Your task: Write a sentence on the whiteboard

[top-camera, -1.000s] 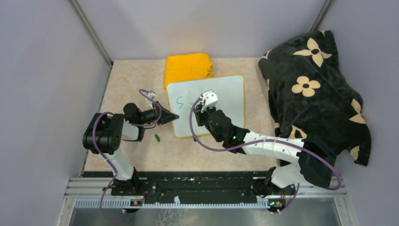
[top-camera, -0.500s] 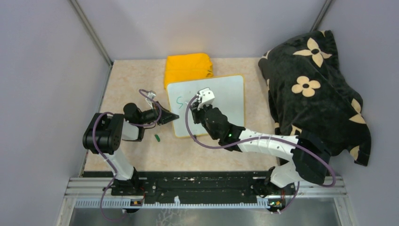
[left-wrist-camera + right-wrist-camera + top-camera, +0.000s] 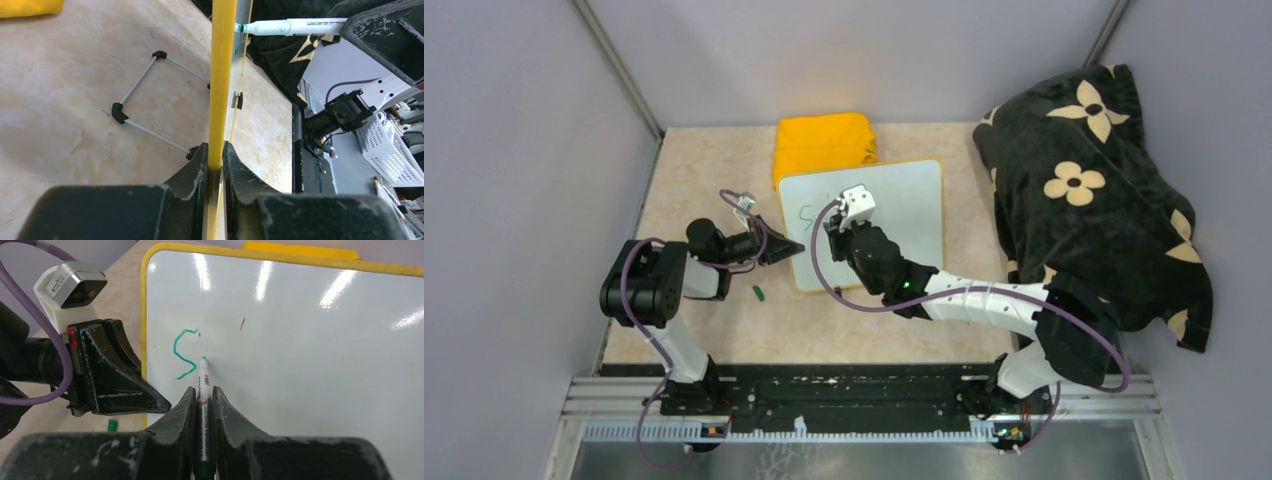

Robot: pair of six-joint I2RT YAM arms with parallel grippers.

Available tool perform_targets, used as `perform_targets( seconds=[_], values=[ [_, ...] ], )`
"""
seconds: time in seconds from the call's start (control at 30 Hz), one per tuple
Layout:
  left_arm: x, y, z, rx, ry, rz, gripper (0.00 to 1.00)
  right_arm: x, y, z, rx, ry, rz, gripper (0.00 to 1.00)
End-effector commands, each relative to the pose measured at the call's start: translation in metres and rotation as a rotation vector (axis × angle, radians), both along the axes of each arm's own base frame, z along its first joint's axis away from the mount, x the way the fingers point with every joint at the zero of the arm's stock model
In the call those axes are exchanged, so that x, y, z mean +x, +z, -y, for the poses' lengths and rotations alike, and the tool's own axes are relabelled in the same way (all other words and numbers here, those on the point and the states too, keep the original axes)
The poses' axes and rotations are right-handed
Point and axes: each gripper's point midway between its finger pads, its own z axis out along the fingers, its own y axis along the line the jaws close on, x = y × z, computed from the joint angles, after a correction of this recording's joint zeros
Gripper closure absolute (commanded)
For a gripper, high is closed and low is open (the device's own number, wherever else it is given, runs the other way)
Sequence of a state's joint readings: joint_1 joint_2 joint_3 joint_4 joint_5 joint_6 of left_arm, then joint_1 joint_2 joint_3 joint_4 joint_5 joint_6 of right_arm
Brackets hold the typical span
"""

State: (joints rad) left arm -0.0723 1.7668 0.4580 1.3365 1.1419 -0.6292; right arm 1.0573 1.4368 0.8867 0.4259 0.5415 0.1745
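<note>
The whiteboard [image 3: 904, 215] with a thin yellow rim lies tilted on the table, propped on a wire stand [image 3: 150, 100]. My left gripper [image 3: 796, 247] is shut on its left yellow edge [image 3: 222, 75]. My right gripper [image 3: 832, 228] is shut on a green marker [image 3: 204, 390], its tip touching the board just right of a green letter "S" [image 3: 184, 354]. Of the sentence, only that "S" [image 3: 805, 213] is written. The marker also shows in the left wrist view [image 3: 290, 26].
A folded yellow cloth [image 3: 824, 143] lies behind the board. A black flowered blanket [image 3: 1089, 190] covers the right side. The green marker cap [image 3: 758, 293] lies on the table near the left arm. A small dark mark [image 3: 242, 324] is on the board.
My right gripper has moved slightly left across the board with the marker, still just right of the "S". The left gripper has stayed clamped on the rim.
</note>
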Motion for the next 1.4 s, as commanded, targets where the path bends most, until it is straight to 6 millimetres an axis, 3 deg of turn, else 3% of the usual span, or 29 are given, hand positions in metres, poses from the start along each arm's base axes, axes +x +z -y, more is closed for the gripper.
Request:
perform_targets(
  seconds=[0.0,0.7,1.37],
  values=[
    [0.009,-0.005,-0.003,0.017,0.037,0.003,1.00,0.009,0.014,0.003,0.041,-0.046,0.009,1.00],
    [0.009,-0.004,-0.004,0.018,0.039,0.004,1.00,-0.007,-0.013,0.012,0.026,-0.012,-0.048,1.00],
    [0.009,-0.005,-0.003,0.018,0.038,0.001,1.00,0.009,0.014,0.011,0.051,-0.060,0.000,1.00]
  ],
)
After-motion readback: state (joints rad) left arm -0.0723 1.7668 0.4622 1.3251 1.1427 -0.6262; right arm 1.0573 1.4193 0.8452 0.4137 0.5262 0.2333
